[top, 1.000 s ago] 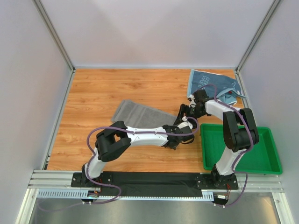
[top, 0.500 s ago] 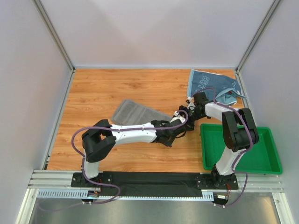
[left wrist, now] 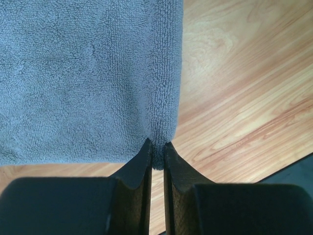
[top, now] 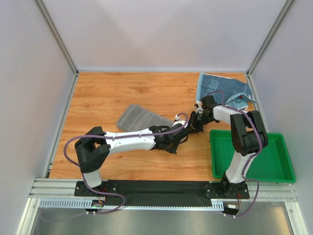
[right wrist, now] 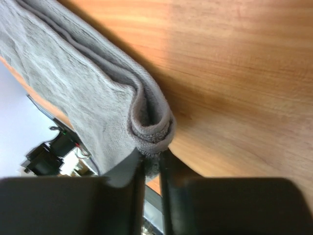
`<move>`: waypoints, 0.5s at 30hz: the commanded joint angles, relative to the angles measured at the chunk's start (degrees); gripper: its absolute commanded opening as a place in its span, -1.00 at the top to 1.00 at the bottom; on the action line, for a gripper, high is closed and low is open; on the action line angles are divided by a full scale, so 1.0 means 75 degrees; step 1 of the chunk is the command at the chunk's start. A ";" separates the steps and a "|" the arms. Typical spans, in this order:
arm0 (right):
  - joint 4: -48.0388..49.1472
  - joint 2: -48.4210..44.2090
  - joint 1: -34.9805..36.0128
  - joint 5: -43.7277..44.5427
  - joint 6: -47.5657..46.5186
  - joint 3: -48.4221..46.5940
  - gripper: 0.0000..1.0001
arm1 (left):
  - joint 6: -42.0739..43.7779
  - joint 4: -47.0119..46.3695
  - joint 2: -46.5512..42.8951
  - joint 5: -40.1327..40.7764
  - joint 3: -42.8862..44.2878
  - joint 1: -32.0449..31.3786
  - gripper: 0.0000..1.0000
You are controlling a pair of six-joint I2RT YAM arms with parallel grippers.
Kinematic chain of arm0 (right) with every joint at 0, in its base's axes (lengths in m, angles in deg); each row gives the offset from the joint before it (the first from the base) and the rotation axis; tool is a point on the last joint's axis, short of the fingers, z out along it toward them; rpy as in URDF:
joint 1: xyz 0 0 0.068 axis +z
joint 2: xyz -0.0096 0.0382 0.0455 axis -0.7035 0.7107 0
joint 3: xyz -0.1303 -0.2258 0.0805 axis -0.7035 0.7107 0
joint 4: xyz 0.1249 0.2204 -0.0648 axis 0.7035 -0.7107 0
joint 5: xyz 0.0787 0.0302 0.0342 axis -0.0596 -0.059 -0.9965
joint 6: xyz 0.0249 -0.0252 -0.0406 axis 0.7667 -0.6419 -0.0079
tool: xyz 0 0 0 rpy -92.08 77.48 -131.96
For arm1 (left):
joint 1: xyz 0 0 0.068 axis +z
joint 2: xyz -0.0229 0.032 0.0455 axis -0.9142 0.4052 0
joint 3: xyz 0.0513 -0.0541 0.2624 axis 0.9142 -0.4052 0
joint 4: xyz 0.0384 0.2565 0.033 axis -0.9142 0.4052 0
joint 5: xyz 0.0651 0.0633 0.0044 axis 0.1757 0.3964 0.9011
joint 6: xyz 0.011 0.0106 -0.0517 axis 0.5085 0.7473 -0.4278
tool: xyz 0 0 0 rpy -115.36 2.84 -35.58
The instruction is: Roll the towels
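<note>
A grey towel point(top: 136, 117) lies mid-table, and its right end runs under both grippers. In the left wrist view the grey towel point(left wrist: 83, 73) fills the upper left, with my left gripper point(left wrist: 156, 148) shut on its near corner. My right gripper point(right wrist: 152, 159) is shut on the doubled-over, curled end of the grey towel point(right wrist: 98, 103). Seen from above, the left gripper point(top: 180, 129) and the right gripper point(top: 194, 121) meet at that end. A light blue towel point(top: 222, 88) with white lettering lies crumpled at the back right.
A green plastic tray point(top: 274, 169) sits at the front right, just right of the grippers. Bare wooden tabletop point(top: 122, 90) stretches to the left and back. Frame posts and walls close in the sides.
The right gripper has shut on the grey towel's end. The left arm's elbow has swung left and its gripper moved a little up-left. The towel's right end now sits bunched under the grippers.
</note>
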State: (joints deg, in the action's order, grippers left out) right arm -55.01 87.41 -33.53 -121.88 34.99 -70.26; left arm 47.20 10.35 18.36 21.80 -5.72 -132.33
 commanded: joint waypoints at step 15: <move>-0.0998 -0.0346 0.0056 0.1674 -0.0448 -0.1082 0.31 | -0.0744 -0.0540 -0.1300 -0.0584 -0.0903 0.0054 0.84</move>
State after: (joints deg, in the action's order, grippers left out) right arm -60.78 87.36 -32.89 -113.97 33.17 -75.44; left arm 43.20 6.91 11.32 19.35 -12.36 -131.74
